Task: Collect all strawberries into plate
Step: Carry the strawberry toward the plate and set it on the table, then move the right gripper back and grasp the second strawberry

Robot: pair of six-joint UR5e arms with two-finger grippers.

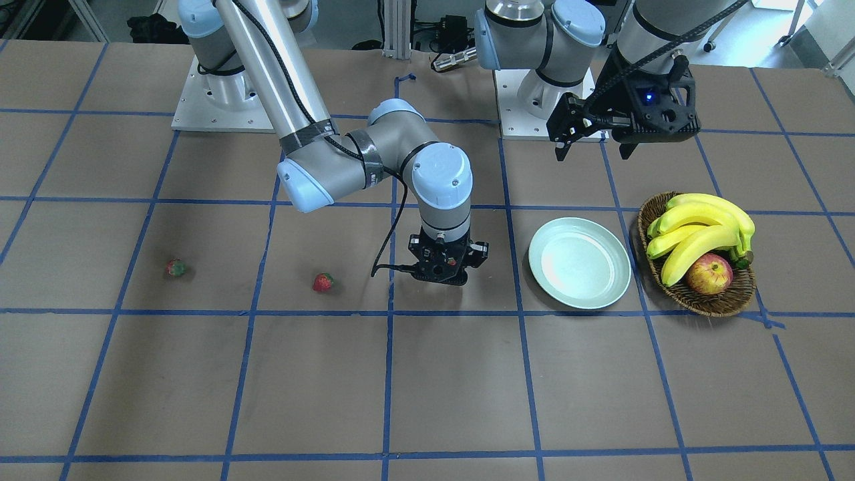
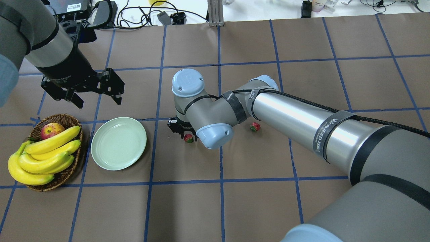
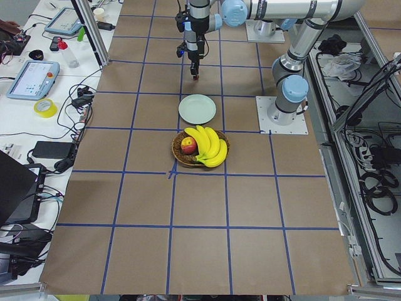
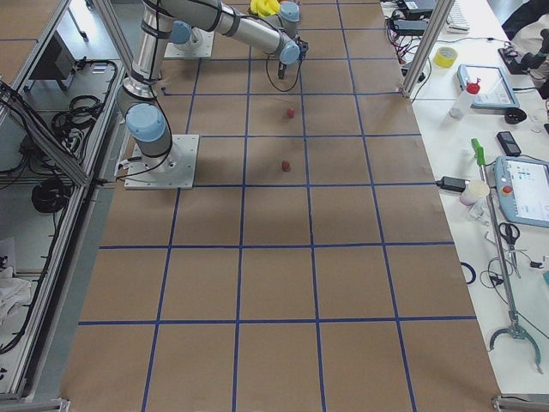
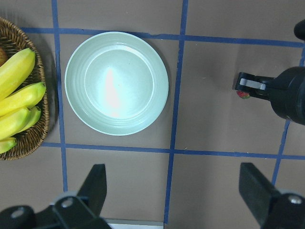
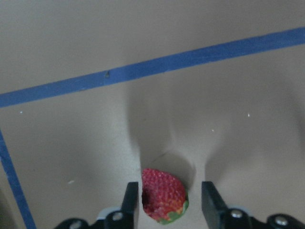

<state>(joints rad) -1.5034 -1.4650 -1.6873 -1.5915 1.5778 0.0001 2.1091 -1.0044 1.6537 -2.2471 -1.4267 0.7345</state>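
The pale green plate (image 1: 580, 262) (image 2: 118, 143) (image 5: 116, 83) lies with nothing on it. My right gripper (image 2: 183, 132) (image 6: 169, 188) points down at the table just beside the plate, open. A strawberry (image 6: 162, 193) (image 2: 188, 138) sits between its fingers, touching one pad (image 6: 130, 198), with a gap to the other. Two more strawberries (image 1: 323, 282) (image 1: 176, 268) lie on the table further towards my right. My left gripper (image 1: 592, 152) (image 2: 98, 101) hangs open above the table behind the plate, holding nothing.
A brown wicker basket (image 1: 695, 302) (image 2: 60, 179) with bananas (image 1: 701, 227) and a red-yellow apple (image 1: 709, 274) stands beside the plate on my left. Blue tape lines cross the brown table. My right arm's elbow (image 2: 188, 82) reaches over the middle.
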